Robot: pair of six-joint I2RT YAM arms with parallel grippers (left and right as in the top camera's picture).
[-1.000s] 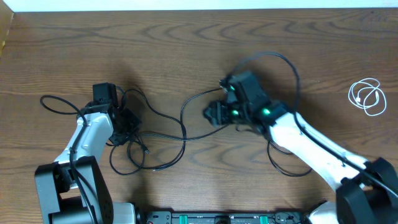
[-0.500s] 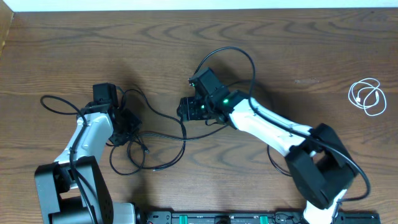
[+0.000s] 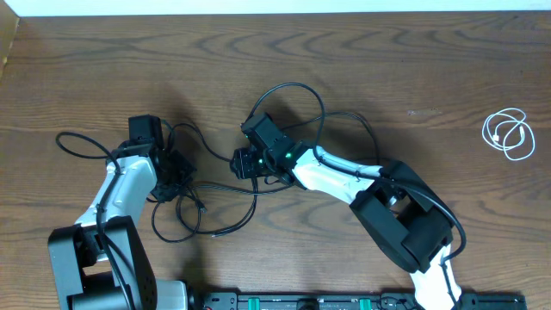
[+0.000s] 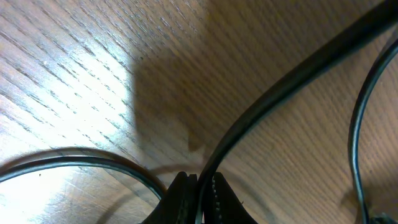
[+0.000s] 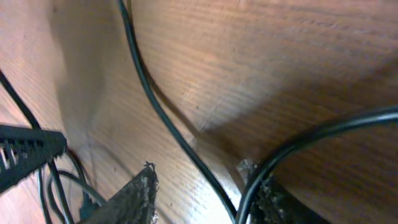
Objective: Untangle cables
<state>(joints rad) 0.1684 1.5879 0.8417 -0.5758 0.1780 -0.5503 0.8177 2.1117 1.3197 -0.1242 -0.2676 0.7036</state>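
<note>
- Straddling the black cable (image 5: 160,115), the right gripper (image 5: 202,186) holds its jaws apart, the strand running straight ahead between them.
- Off to its side, the left gripper (image 4: 198,190) clamps black cable.

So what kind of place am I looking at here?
Likely a robotics lab bench: a left arm and right arm over a wooden table, a loose black cable between them, a coiled white cable aside.
</note>
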